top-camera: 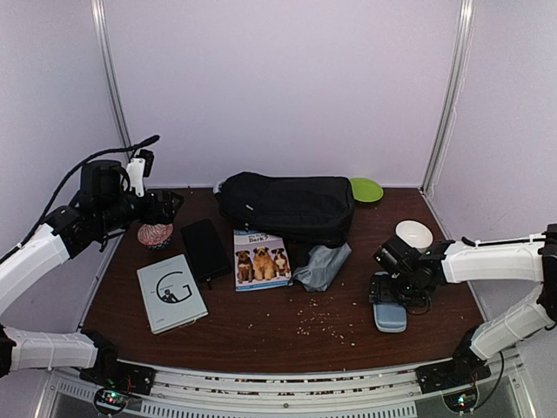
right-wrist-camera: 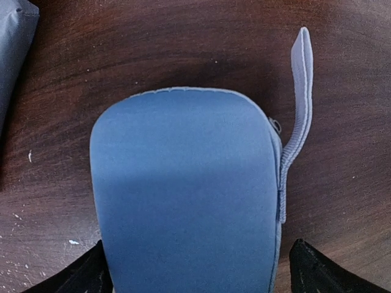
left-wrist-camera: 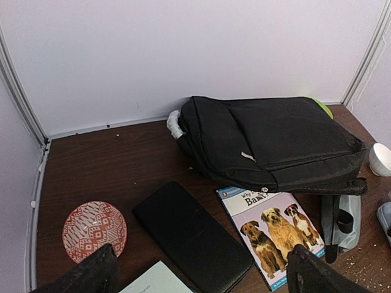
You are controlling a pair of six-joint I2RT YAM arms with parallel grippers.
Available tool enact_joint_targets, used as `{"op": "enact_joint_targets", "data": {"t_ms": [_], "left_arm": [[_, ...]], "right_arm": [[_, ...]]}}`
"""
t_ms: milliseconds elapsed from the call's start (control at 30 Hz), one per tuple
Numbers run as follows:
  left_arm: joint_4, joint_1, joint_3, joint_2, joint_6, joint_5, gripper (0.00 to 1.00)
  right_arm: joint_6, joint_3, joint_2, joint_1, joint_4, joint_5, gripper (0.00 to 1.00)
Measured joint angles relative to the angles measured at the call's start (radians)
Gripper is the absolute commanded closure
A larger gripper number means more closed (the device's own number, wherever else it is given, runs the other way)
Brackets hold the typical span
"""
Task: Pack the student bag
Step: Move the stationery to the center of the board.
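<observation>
- The right claw is spread wide. Its two dark fingers show at the bottom corners of the wrist view, one on each side of a light-blue pencil case. Whether they touch the case I cannot tell.
- The pencil case lies flat on the dark wooden table, with a pale strap running out along its zip side.
- From above, this claw sits low over the far end of the pencil case, at the right front of the table. A white bowl stands just behind it.
- The left claw is also wide, with nothing between its fingers. It hangs in the air over the table's left side and faces the back wall.
- Below and ahead of it lie a red patterned bowl, a flat black notebook and the corner of a pale book. To the right of the notebook is a book with three dogs on its cover.
- The bag lies flat at the back middle of the table, close to the wall and well apart from both claws. Its near edge meets the top of the dog book.
- A grey pouch lies just in front of the bag's right end, and a black strap from the bag runs across it.
- A green plate shows behind the bag's right end.
- Pale crumbs are scattered over the front middle of the table.
</observation>
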Motion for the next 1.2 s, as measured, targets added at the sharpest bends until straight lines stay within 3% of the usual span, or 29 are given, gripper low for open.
{"op": "enact_joint_targets", "data": {"t_ms": [667, 1067, 1167, 1200], "left_arm": [[-0.016, 0.000, 0.020, 0.022, -0.009, 0.008, 0.02], [-0.031, 0.000, 0.020, 0.037, -0.009, 0.006, 0.02], [-0.032, 0.000, 0.020, 0.042, -0.009, 0.002, 0.02], [-0.033, 0.000, 0.020, 0.044, -0.009, 0.000, 0.02]], "right_arm": [[-0.042, -0.003, 0.018, 0.002, 0.021, -0.037, 0.08], [-0.179, 0.169, 0.175, -0.065, 0.011, -0.032, 0.18], [-0.230, 0.247, 0.240, -0.111, 0.010, -0.034, 0.16], [-0.250, 0.276, 0.262, -0.125, 0.007, -0.034, 0.11]]}}
